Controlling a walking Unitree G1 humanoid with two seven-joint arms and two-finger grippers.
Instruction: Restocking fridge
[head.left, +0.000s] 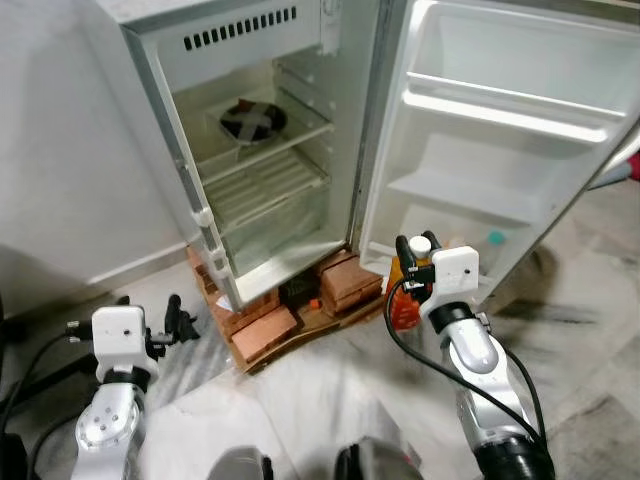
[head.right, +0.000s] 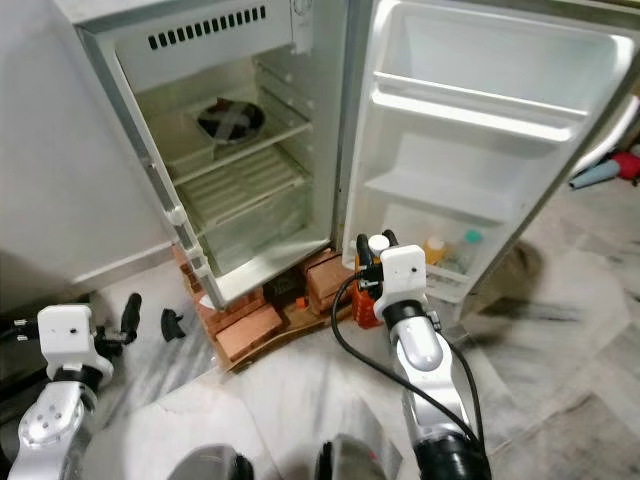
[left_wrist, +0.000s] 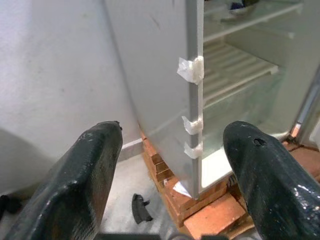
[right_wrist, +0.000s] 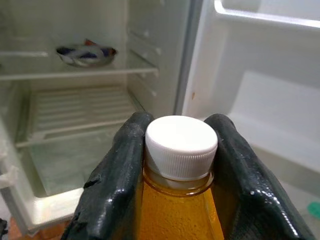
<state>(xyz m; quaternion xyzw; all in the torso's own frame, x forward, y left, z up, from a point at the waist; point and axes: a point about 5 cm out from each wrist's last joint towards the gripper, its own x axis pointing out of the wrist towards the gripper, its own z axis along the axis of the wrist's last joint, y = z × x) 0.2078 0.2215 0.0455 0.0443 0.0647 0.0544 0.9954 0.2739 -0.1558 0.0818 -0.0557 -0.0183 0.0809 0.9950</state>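
Clamping orange bottle (right_wrist: 179, 200), right gripper (right_wrist: 179, 150).

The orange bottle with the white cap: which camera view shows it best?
The right wrist view: the orange bottle is close and sharp there, with the right tool shut just below its white cap. In both eye views it is small and mostly hidden behind the wrist.

Orange bottle (right_wrist: 178, 200): lower body cut off by frame edge; in the eye views mostly hidden behind the right wrist. Dish (head.left: 252, 121) on upper fridge shelf: contents too small to tell. Two small items in lower door rack (head.right: 450, 262): unidentifiable.
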